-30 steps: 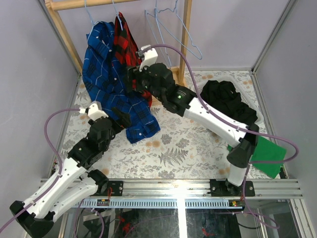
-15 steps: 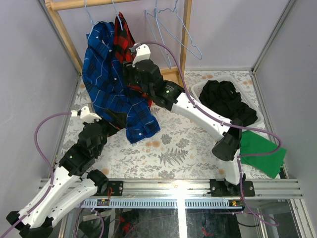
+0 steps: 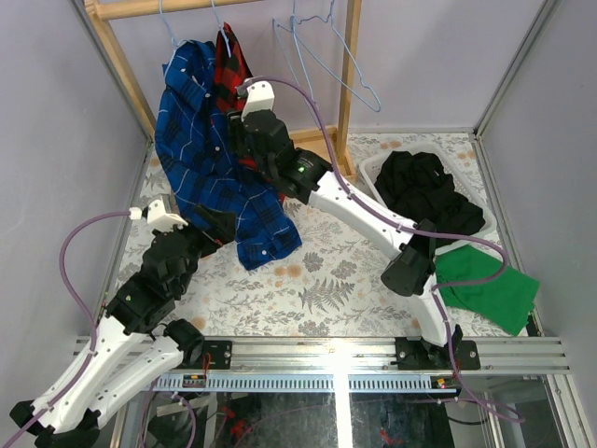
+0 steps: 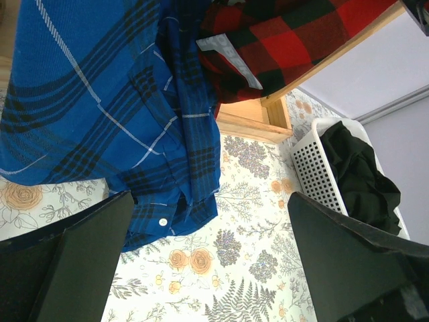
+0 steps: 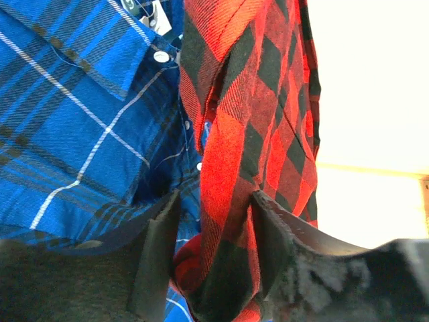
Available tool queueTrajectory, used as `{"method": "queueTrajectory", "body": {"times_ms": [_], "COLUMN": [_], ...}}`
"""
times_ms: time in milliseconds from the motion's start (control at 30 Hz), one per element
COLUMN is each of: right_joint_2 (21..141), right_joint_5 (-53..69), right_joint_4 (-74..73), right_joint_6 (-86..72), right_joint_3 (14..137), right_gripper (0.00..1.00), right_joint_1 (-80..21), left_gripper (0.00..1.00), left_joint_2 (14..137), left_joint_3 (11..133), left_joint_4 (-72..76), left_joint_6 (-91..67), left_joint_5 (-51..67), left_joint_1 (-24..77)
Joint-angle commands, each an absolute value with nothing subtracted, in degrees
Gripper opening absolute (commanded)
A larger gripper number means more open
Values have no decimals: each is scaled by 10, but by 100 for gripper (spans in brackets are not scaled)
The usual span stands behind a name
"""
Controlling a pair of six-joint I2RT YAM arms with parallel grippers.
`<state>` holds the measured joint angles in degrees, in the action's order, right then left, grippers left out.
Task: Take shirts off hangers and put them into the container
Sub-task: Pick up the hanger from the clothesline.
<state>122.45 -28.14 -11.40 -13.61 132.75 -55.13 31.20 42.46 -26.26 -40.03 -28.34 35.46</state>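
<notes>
Here, red-and-black plaid shirt between right fingers

The blue plaid shirt and the red-and-black plaid shirt are soft, matt woven cloth, and the red one shows a fine twill weave. At far right, the black shirts are matt cloth too, lying in a container of smooth white plastic lattice. The hangers are thin light-blue wire, and the rack is pale bare wood. The counter has a matt floral-printed covering. The green cloth looks flat and matt. The right tool has matt black, grainy fingers.
</notes>
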Motion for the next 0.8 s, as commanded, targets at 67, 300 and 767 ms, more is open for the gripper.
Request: {"method": "queueTrajectory", "body": {"times_ms": [67, 300, 767], "right_joint_2": [1228, 1216, 1200], "right_joint_5": [-322, -285, -211], "right_joint_4": [-95, -128, -157], "right_joint_6": [-128, -142, -163], "right_joint_3": [1375, 1371, 1356], "right_gripper": [43, 38, 26], "right_joint_1": [-551, -522, -470], "left_gripper": [100, 100, 100], "left_joint_2": [301, 301, 302], "left_joint_3": [448, 447, 440], "left_joint_4": [-271, -272, -272], "left_joint_6": [-384, -382, -386], "left_joint_5": [-292, -286, -277], "left_joint_1": [351, 352, 351]}}
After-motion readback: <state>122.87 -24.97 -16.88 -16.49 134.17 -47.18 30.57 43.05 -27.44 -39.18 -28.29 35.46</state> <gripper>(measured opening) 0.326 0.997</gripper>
